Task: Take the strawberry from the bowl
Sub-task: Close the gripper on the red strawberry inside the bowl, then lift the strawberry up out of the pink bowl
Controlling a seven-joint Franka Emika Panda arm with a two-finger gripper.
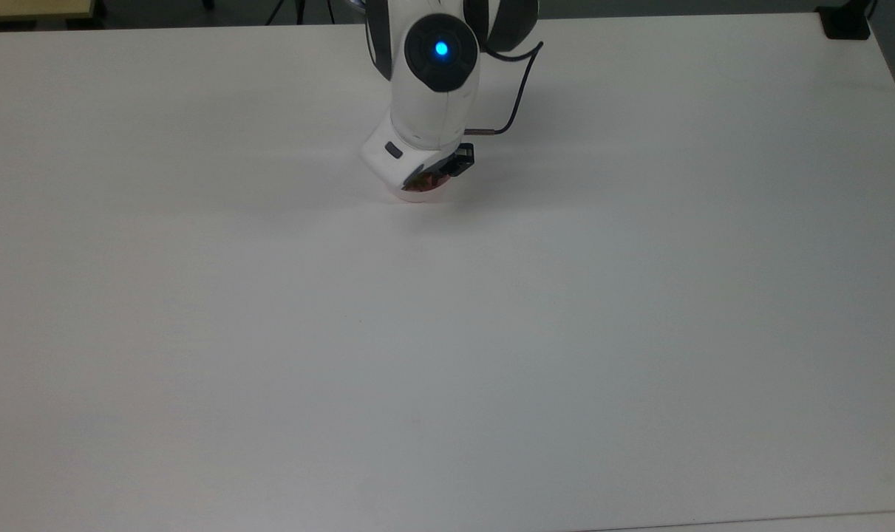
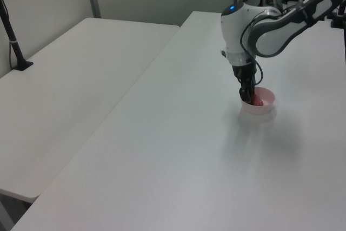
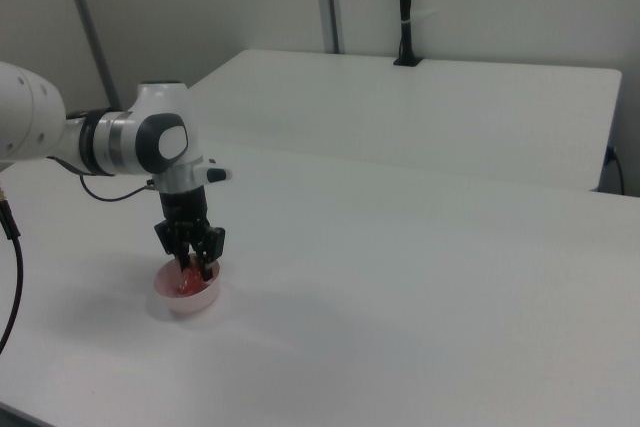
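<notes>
Gripper [image 3: 194, 267] lowered into the bowl [image 3: 205, 296], seen in the right view at about 8 o'clock on the white table [image 3: 420, 277]. Fingers spread a little, straddling the strawberry [image 3: 187, 280], touching it; whether gripping it, cannot tell. Strawberry down inside the bowl, red against the pink wall, between the fingertips.

In the left view, bowl [image 2: 265, 107] at roughly 3 o'clock on the table [image 2: 178, 155], with the gripper [image 2: 247, 98] dipping in over the rim at the bowl's 9 o'clock side. Strawberry [image 2: 258, 101] in the bowl by the dark fingers, showing toward 3 o'clock from them.

From the top view, arm [image 1: 432, 81] reaching down from 12 o'clock, covering most of the bowl [image 1: 416, 196]; just a pale sliver of rim visible at the wrist's 6 o'clock edge. A bit of red, the strawberry [image 1: 430, 179], peeking from under the wrist. Black cable [image 1: 517, 81] looping off the arm toward 2 o'clock.

Second white table [image 3: 430, 107] standing behind, at 12 o'clock in the right view.
</notes>
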